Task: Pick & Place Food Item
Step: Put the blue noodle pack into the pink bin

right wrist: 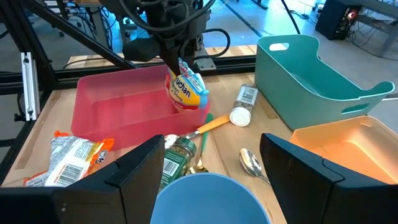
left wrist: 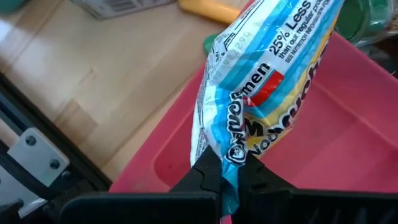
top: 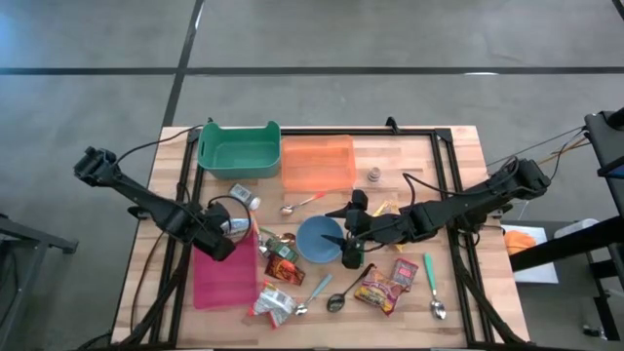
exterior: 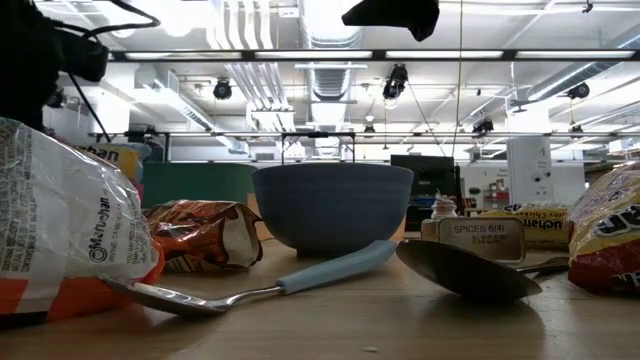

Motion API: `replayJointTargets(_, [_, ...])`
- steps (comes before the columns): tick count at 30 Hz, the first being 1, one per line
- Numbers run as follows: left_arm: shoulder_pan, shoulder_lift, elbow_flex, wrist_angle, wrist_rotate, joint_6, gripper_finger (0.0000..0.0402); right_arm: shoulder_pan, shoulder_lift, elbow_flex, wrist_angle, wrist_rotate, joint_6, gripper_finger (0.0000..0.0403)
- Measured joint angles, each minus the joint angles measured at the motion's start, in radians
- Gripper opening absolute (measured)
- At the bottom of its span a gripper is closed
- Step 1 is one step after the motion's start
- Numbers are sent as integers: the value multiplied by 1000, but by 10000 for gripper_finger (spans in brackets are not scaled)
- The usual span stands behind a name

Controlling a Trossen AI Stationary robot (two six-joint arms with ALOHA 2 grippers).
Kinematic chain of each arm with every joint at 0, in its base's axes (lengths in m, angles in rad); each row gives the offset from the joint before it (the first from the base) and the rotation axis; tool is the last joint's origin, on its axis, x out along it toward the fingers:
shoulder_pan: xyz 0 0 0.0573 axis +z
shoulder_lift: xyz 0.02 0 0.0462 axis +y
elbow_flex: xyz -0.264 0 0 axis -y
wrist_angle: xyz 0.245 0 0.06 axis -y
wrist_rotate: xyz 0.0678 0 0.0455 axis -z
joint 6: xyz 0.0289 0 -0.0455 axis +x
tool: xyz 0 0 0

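We cannot read the whole packet (left wrist: 273, 81): its print is cut off at the left wrist view's top edge. In the low view the ramen bag (exterior: 60, 230) runs off the left edge and another bag (exterior: 610, 235) off the right. The bowl (right wrist: 208, 199) is cropped at the right wrist view's bottom edge.

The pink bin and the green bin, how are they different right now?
The pink bin has low, straight walls; the green bin is deeper, with a wall that dips to a curve. The pink bin has the left hand holding a noodle packet above it; the green bin has nothing over it. Both look empty inside.
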Motion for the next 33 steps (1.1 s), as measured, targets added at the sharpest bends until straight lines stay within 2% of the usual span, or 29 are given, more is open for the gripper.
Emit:
replayJointTargets(6, [0,0,0,0,49,-19,0,-1,0,0,0,0,0,263])
replayJointTargets(20, [-2,0,0,-19,66,-39,9,0,0,0,0,0,0,263])
replayJointTargets(33, [-1,0,-55,-19,72,-31,153,0,1,11,0,-1,-3,263])
